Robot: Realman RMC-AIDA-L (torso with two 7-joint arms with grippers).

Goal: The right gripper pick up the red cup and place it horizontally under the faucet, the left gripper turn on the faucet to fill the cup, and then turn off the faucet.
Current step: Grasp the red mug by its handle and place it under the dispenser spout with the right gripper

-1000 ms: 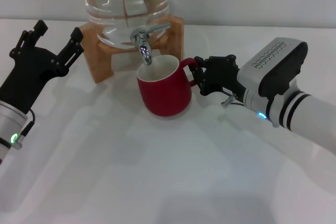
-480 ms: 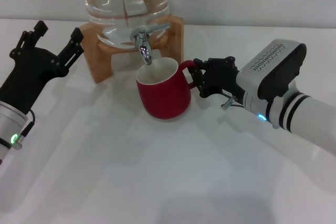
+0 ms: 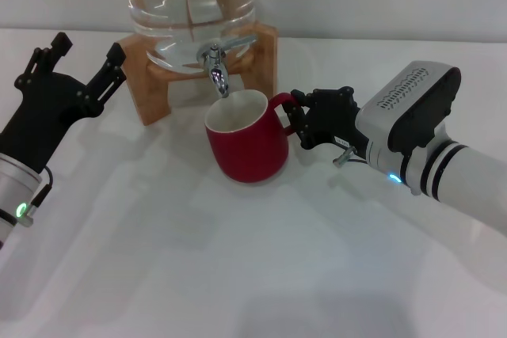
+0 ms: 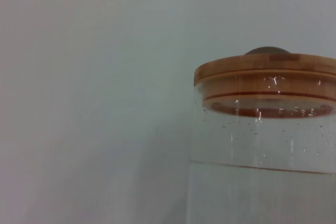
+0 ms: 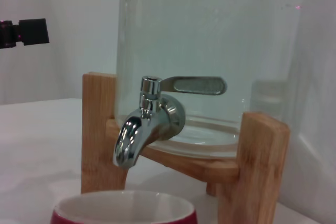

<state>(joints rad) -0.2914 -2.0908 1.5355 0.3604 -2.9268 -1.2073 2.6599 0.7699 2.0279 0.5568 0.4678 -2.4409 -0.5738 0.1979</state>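
The red cup (image 3: 245, 146) is tipped a little to the left, its white inside facing up, directly below the spout of the chrome faucet (image 3: 215, 71). My right gripper (image 3: 299, 120) is shut on the cup's loop handle from the right side. In the right wrist view the faucet (image 5: 149, 118) shows close up with its lever lying level, and the cup's rim (image 5: 124, 209) sits just beneath it. My left gripper (image 3: 87, 48) is open, held above the table left of the wooden stand and touching nothing.
The clear water jar (image 3: 190, 5) rests on a wooden stand (image 3: 149, 89) at the back centre. The left wrist view shows the jar's wooden lid (image 4: 265, 69) against a plain wall. White table (image 3: 238, 259) stretches in front.
The right gripper has barely moved the red cup, which is still under the spout. The left arm has not moved.
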